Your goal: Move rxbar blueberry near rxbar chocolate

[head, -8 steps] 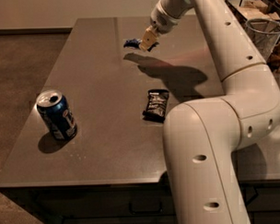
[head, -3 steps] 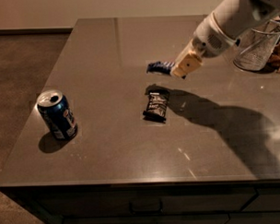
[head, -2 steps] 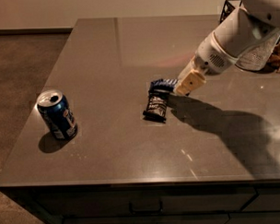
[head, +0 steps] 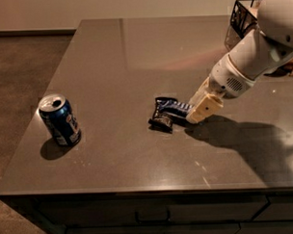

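Grey countertop [head: 110, 57] holds a soda can [head: 60, 120]; end effector [head: 192, 114] releases rxbar blueberry [head: 175, 107] touching rxbar chocolate [head: 162, 121].

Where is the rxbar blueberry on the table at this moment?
In the camera view, the rxbar blueberry is near the middle of the table. Its left end meets the rxbar chocolate, and the gripper is at its right end.

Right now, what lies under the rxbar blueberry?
The rxbar chocolate lies partly beneath the rxbar blueberry; its near end shows, its middle is covered. The gripper hides one end of the blue bar.
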Controlling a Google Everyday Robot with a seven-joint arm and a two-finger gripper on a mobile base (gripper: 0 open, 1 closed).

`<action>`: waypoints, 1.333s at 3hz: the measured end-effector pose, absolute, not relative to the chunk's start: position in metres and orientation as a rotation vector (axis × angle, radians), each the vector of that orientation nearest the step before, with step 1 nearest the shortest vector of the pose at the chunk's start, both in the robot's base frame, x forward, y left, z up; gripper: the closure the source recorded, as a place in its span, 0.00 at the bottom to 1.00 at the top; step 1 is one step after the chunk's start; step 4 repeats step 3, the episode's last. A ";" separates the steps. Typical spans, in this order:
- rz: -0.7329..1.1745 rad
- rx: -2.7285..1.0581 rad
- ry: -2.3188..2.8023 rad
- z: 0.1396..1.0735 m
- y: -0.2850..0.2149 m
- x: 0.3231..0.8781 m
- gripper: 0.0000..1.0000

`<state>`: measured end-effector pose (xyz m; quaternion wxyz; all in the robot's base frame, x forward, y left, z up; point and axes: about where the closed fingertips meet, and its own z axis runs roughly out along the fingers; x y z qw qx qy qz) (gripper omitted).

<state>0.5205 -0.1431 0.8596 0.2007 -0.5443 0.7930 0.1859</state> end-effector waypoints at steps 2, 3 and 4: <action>0.522 -1.527 2.214 0.858 -0.141 0.521 0.00; 0.522 -1.527 2.214 0.858 -0.141 0.521 0.00; 0.522 -1.527 2.214 0.858 -0.141 0.521 0.00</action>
